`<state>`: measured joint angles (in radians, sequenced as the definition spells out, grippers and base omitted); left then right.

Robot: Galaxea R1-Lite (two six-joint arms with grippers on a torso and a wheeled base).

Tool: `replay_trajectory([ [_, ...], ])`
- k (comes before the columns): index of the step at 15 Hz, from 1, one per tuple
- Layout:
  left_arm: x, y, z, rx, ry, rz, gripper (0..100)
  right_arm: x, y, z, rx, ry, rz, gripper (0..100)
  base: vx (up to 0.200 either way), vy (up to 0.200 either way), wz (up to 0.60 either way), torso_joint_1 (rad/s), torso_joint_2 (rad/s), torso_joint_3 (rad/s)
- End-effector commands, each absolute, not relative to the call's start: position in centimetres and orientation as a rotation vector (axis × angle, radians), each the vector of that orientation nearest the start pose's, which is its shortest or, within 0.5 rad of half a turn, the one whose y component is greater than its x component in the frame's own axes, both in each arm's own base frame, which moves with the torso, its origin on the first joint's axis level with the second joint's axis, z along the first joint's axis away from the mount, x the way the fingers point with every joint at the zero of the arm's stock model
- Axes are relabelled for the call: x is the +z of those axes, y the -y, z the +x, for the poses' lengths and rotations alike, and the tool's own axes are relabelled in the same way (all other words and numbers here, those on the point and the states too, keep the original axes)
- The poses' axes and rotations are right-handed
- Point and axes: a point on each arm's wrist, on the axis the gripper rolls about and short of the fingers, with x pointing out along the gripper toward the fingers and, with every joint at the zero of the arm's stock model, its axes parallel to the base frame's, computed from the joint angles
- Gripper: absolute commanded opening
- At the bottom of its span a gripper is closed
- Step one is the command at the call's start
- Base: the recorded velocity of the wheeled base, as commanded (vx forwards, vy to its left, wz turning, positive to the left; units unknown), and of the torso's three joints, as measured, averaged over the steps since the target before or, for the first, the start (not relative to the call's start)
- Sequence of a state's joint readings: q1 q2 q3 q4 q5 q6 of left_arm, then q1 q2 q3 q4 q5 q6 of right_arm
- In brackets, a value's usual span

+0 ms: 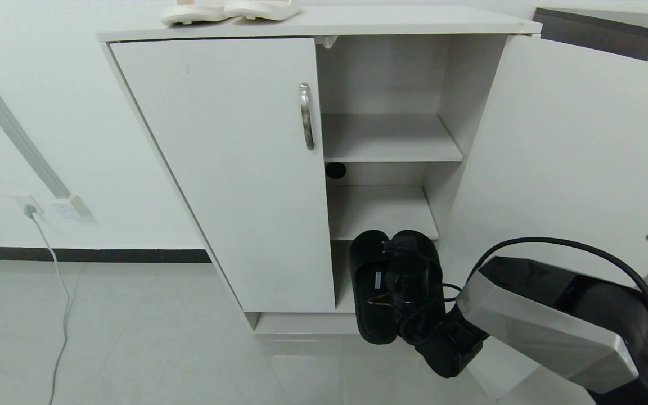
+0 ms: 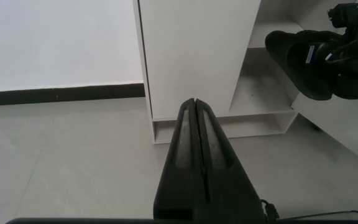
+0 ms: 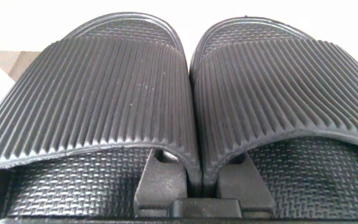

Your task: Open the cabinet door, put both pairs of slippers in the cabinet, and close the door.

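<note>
The cabinet has its right door swung open and its left door closed. The white slippers lie on its top, high above both jaws. The right gripper jaws clamp the black slippers side by side at the mouth of the bottom compartment. Their long axis runs straight ahead of the jaws, toes toward the cabinet. The left gripper jaws are pressed together, with the cabinet's base ahead of them.

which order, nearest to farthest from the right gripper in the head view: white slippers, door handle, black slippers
1. black slippers, held in the right gripper, low at the cabinet opening.
2. door handle, higher up on the closed left door.
3. white slippers, on the cabinet top.
</note>
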<state>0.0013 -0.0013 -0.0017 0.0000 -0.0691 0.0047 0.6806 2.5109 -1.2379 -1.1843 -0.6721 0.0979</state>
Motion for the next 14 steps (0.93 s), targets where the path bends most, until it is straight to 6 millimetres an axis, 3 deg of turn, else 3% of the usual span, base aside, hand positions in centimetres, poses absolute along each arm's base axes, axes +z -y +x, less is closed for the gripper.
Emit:
replay_trajectory([
  [1,7.59,0.16,-2.3,-0.067,0.002,0.005,0,2.06,-28.01,36.9,0.004,-0.073,0.04,0,0.0,0.0,0.0,0.0,0.0,0.0],
  [3,7.59,0.16,-2.3,-0.067,0.002,0.005,0,1.85,-28.02,36.91,0.004,-0.077,0.037,0,0.0,0.0,0.0,0.0,0.0,0.0],
  [13,7.59,0.16,-2.3,-0.067,0.002,0.005,0,1.69,-27.91,37.0,0.001,-0.08,0.032,0,0.2,0.0,0.0,0.002,0.0,0.003],
  [14,7.61,0.16,-2.3,-0.067,0.003,0.003,0,1.69,-27.91,37.0,0.002,-0.081,0.032,0,0.0,0.0,0.0,0.0,0.0,0.0],
])
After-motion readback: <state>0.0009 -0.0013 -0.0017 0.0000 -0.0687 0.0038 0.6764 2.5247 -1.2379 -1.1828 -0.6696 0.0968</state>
